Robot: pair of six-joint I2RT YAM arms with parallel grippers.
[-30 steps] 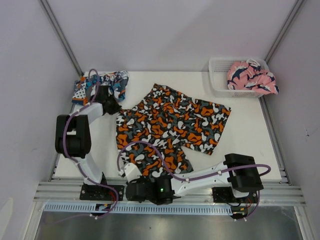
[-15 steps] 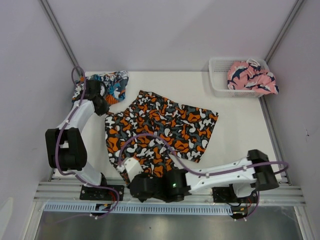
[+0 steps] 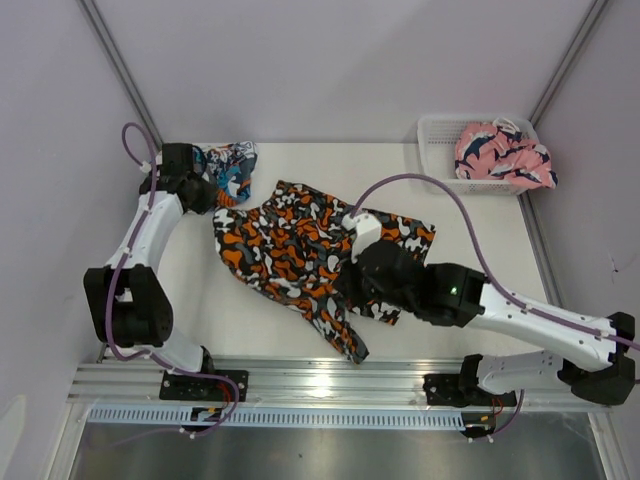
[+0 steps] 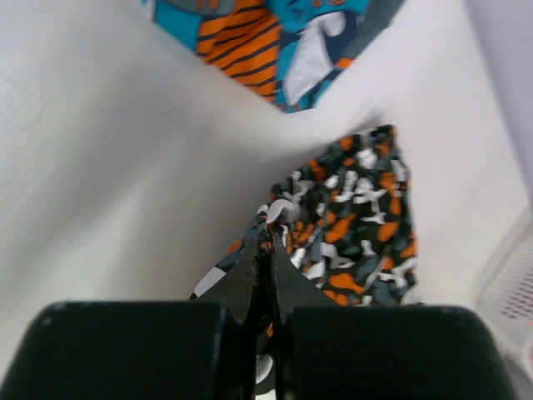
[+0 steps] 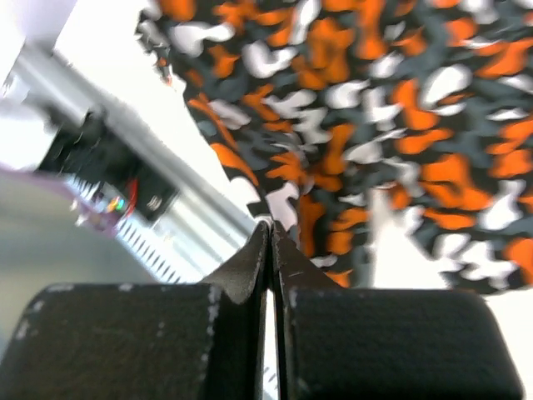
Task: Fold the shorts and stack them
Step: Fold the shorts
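Left gripper, upper left, and right gripper, centre, are each pinching the blotched shorts, jaws clamped on cloth. Probably stretching it for folding.

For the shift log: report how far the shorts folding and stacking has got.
Done: the teal shorts lie folded at the far-left corner. In hand: left gripper and right gripper are both shut on the blotched shorts, drawn up mid-fold. Left: finish that fold, fold the pink pair from the basket, stack them.
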